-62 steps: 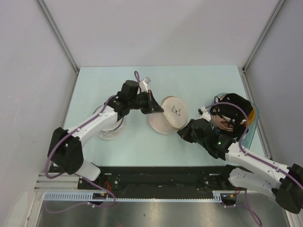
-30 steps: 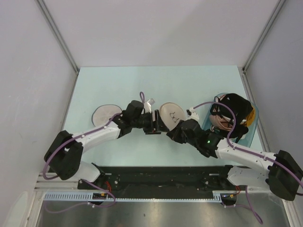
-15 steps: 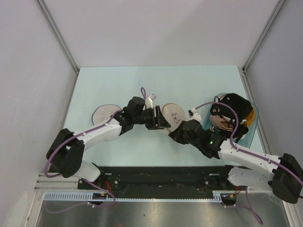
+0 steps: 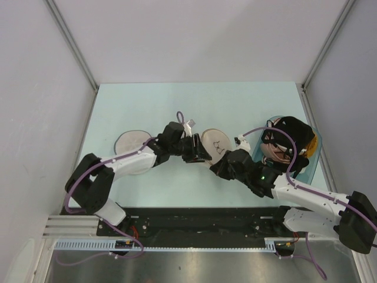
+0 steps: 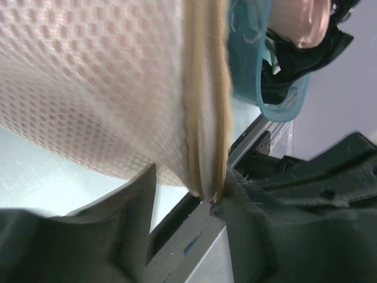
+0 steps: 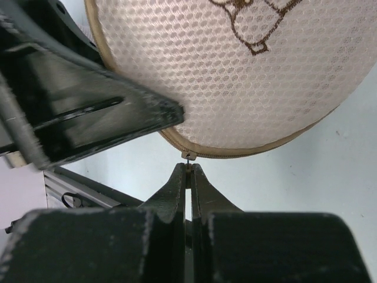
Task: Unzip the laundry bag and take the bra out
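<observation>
1. Top view: the laundry bag (image 4: 217, 141) sits just right of the middle of the counter (image 4: 147, 106), nearer the near edge than the far one, tilted with its printed face up. The left gripper (image 4: 200, 152) is at the bag's left rim and the right gripper (image 4: 217, 166) at its near rim. With both arms crowded on one small pouch, a wide sweep by either could knock the wrists together or drag the bag out of the other's hold.
2. Left wrist view: the jaws are partly closed with the zipped rim (image 5: 206, 118) between them, but the left finger does not touch it yet. They are still closing on only soft mesh and a thin seam, so a hard tug on the zip may twist or slide the bag instead of opening it. The bra is not visible, and I judge it to be inside the closed bag. Something pale pink (image 5: 297, 23) lies with black clothing (image 5: 294, 71) in the basket (image 5: 244, 59), but I cannot tell what it is.
3. Right wrist view: the fingers are almost together, pinching just the tip of the small zip pull (image 6: 188, 155). So shallow a bite could slip off. Pulling away from the curved seam rather than along it may jam the slider.
</observation>
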